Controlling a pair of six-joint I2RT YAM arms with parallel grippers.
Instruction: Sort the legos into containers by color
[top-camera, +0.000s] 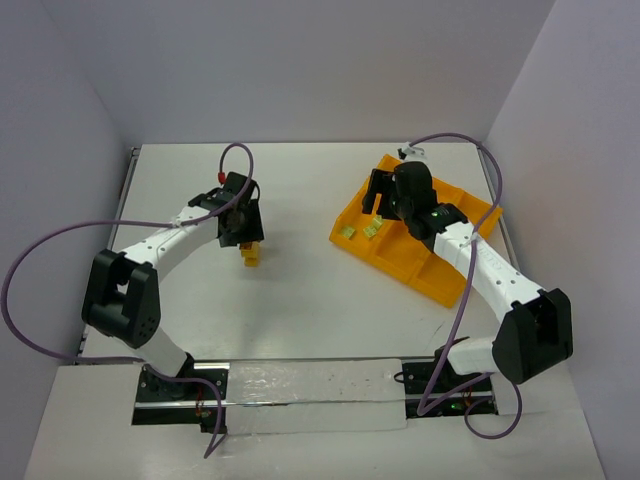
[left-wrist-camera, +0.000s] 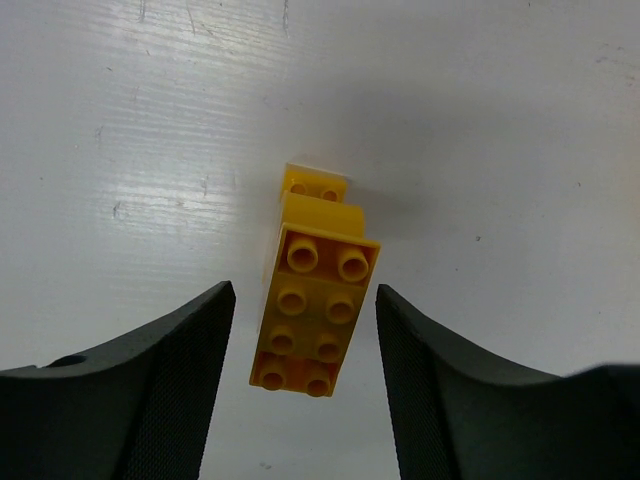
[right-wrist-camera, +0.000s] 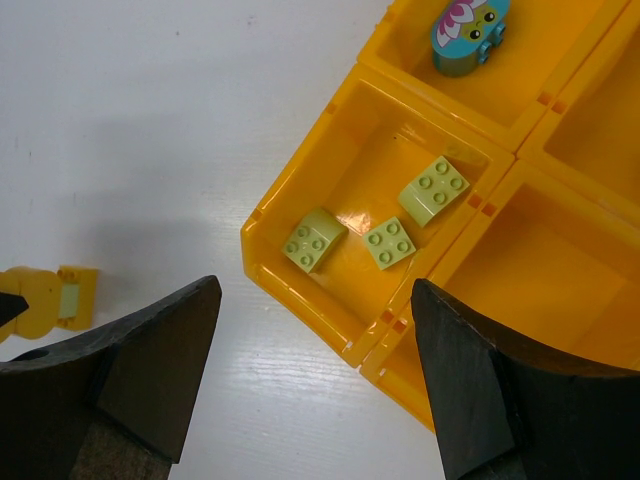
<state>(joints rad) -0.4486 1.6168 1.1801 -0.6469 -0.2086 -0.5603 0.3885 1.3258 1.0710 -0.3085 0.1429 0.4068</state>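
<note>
three light green legos (right-wrist-camera: 390, 243) lie in one corner compartment (right-wrist-camera: 365, 150) of the orange-yellow tray (top-camera: 452, 283). they lie apart from each other, studs up, and one of them is tilted against the compartment wall. in the next compartment, toward the far side, lies a teal-blue lego (right-wrist-camera: 470, 25) with a printed picture on it, pink and white like a flower. we can read no letters on it.

the tray sits on the right part of the white table (top-camera: 300, 190), turned at an angle. the right gripper (right-wrist-camera: 317, 290) hangs above the tray's far side. its fingers (right-wrist-camera: 160, 370) stand wide apart and nothing is between them.

several yellow legos (left-wrist-camera: 312, 310) are joined into one stack on the left part of the table, well apart from the tray. in the left wrist view we see a long part with eight studs toward the camera, and smaller yellow pieces beyond it. in the right wrist view one of these pieces shows a pale patch on its side, too small for us to read.

the left gripper (top-camera: 242, 240) is down over this stack. its two dark fingers (left-wrist-camera: 190, 370) stand one on each side of the long part, and on both sides we see a narrow strip of table between finger and brick. so the jaws are parted and are not gripping the stack.
</note>
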